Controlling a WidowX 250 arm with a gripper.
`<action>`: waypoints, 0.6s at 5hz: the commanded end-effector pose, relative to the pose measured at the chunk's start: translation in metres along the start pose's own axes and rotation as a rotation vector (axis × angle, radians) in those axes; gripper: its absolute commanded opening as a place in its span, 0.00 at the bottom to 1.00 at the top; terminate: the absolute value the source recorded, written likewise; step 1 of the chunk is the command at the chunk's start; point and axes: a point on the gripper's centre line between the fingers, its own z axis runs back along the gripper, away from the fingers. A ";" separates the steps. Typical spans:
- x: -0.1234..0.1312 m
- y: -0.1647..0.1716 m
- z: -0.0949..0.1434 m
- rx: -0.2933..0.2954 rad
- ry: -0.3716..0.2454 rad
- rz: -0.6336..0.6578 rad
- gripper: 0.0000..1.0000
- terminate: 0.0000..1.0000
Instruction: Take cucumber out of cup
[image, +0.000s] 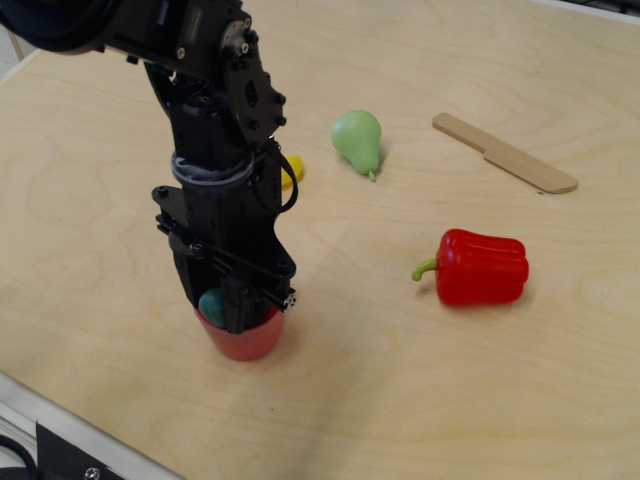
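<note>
The red-pink cup stands upright on the wooden table near its front left. The dark teal-green cucumber sits in the cup, and only its left end shows above the rim. My black gripper reaches straight down into the cup. Its fingers have drawn in and press on the cucumber from both sides. The fingertips and the rest of the cucumber are hidden inside the cup and behind the gripper body.
A pale green pear lies behind the arm. A red bell pepper lies to the right. A wooden knife lies at the back right. A yellow thing peeks out behind the arm. The table's front edge is close.
</note>
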 end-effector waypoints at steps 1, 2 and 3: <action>0.010 0.011 0.020 0.029 -0.059 0.033 0.00 0.00; 0.017 0.013 0.043 0.045 -0.084 0.070 0.00 0.00; 0.024 0.013 0.065 0.068 -0.108 0.112 0.00 0.00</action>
